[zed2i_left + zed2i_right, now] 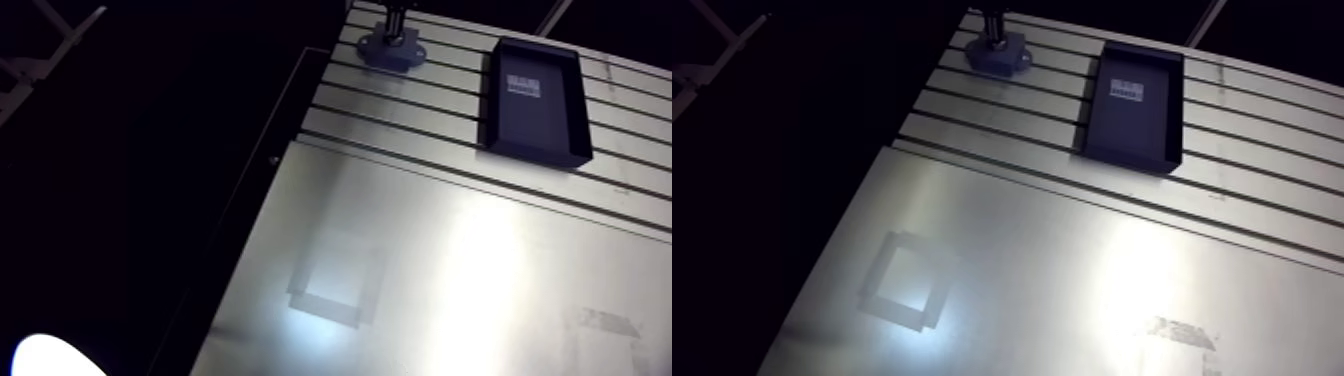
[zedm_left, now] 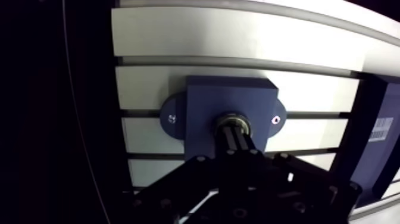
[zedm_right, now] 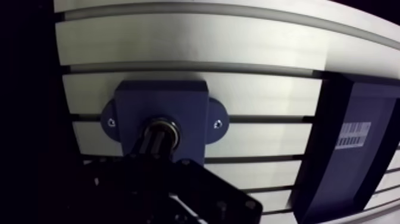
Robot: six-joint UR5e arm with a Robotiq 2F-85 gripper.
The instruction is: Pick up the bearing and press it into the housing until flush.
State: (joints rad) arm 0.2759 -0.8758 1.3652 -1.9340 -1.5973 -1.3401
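The gripper (image 2: 235, 133) is standing over the blue housing (image 2: 202, 98), its two fingers closed together and bearing tip-first on the bearing (image 2: 232, 118). The bearing is sitting in the housing's bore. The housing is resting on the slotted table (image 2: 238, 42), beside a dark tray (image 1: 1134, 100).

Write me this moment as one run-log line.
step: press | fingers: closed, tips on bearing | bearing: seated in housing hole, flushness unclear | housing: on slotted table | tray: beside housing, apart
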